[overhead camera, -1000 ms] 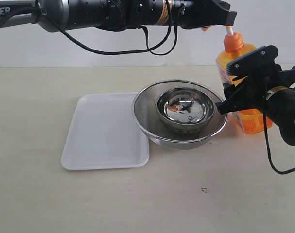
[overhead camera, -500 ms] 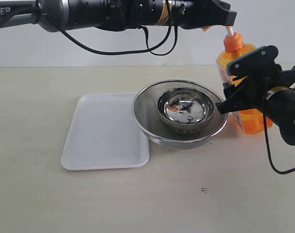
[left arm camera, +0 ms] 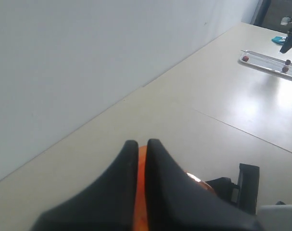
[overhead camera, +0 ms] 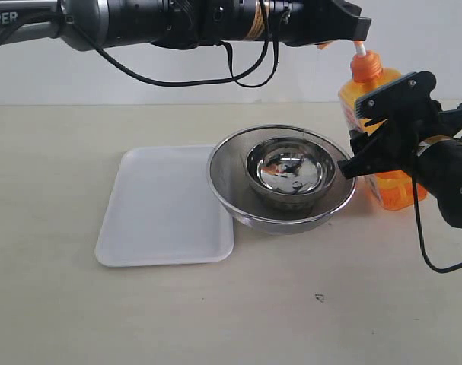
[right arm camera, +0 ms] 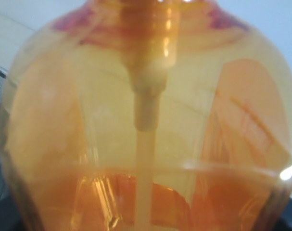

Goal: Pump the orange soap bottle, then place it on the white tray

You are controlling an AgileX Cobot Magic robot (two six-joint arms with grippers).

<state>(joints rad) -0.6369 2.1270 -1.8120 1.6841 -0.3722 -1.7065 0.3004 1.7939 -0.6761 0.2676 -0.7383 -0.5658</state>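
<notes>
In the exterior view, the orange soap bottle (overhead camera: 398, 190) is seen upright just beside the steel bowls (overhead camera: 280, 176), well apart from the white tray (overhead camera: 162, 205). It is clasped at the body by the right gripper (overhead camera: 352, 141), and its pump head is covered by the left gripper (overhead camera: 345, 26). It could be tipped by an off-centre press.

In the left wrist view, the fingers are pressed nearly together over orange.

In the right wrist view, the frame is filled by the bottle and only the jaw tips are shown, at the bottom corners.
</notes>
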